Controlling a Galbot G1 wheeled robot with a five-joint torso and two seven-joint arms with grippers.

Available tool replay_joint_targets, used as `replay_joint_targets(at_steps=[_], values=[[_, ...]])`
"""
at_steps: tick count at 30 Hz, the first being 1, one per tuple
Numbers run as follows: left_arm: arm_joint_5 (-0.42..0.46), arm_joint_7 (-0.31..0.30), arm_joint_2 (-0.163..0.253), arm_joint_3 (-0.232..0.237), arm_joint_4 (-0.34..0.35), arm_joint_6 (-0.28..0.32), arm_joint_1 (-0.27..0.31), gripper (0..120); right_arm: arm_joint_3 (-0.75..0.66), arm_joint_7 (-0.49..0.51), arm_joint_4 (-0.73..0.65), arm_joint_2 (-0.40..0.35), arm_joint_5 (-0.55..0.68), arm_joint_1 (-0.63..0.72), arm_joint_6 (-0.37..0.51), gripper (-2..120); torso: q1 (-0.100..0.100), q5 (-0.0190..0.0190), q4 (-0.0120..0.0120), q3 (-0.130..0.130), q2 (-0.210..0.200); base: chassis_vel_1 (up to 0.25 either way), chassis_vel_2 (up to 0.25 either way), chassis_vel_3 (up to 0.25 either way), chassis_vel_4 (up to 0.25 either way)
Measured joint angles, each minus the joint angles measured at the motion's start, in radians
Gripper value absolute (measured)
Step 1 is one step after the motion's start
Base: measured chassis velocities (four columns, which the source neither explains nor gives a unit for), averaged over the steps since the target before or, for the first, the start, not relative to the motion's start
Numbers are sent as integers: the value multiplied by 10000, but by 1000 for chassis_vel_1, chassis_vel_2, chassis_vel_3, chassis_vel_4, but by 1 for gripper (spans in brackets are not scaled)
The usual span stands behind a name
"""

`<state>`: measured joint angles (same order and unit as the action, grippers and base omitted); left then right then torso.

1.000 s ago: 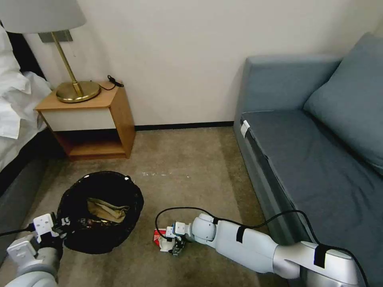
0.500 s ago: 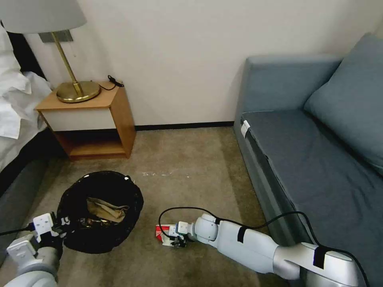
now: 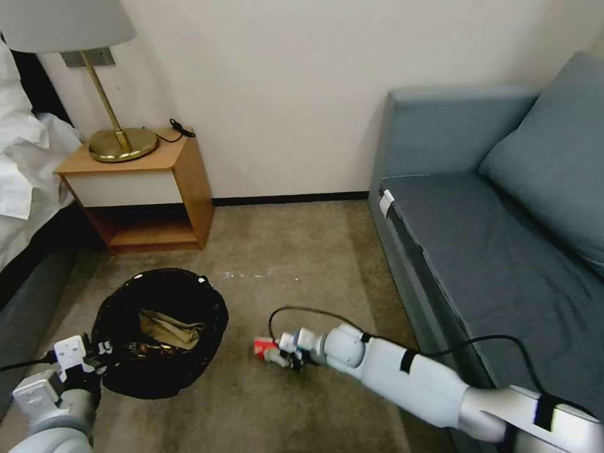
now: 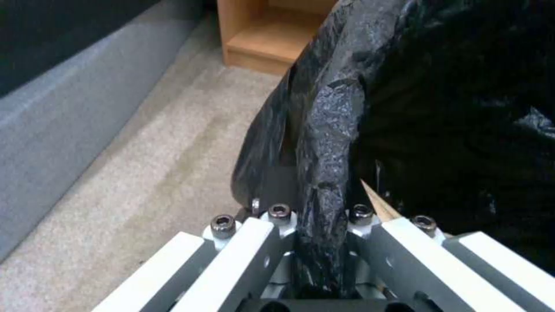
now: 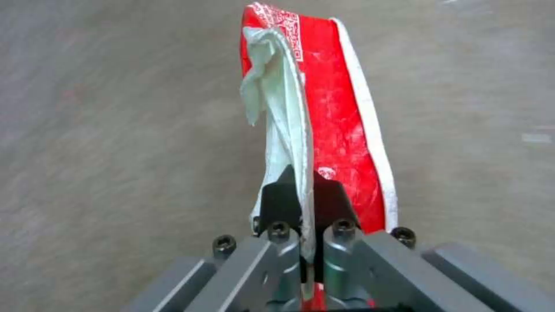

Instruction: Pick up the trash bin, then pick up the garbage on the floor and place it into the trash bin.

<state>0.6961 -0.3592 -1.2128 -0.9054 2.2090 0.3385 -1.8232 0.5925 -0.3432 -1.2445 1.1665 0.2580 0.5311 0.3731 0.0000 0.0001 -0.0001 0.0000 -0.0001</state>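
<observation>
Right claw (image 3: pixel 284 357) clamped on red-and-white packet (image 5: pixel 332 130) | I'm lifting it off carpet now | left claw (image 4: pixel 321 242) gripping bin's rim.

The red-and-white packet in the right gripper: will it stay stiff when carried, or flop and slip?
Probably floppy: the red-and-white packet is flat and creased, with a thin white flap hanging loose. It looks light, since the right gripper pinches only one edge. It may slip, because that hold is narrow.
</observation>
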Motion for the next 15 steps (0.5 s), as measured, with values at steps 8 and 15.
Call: replay_joint_targets(at_steps=[8, 15], values=[[12, 12, 29, -47, 66, -1, -43, 3, -1554, 360, -668, -831, 1586, -696, -48, 0, 0, 0, -2, 0, 0, 0, 0, 0, 0], [32, 17, 69, -73, 73, -1, -45, 3, -2224, 930, -1568, -808, 4480, -1353, -591, 0, 0, -1, -1, 0, 0, 0, 0, 0, 0]])
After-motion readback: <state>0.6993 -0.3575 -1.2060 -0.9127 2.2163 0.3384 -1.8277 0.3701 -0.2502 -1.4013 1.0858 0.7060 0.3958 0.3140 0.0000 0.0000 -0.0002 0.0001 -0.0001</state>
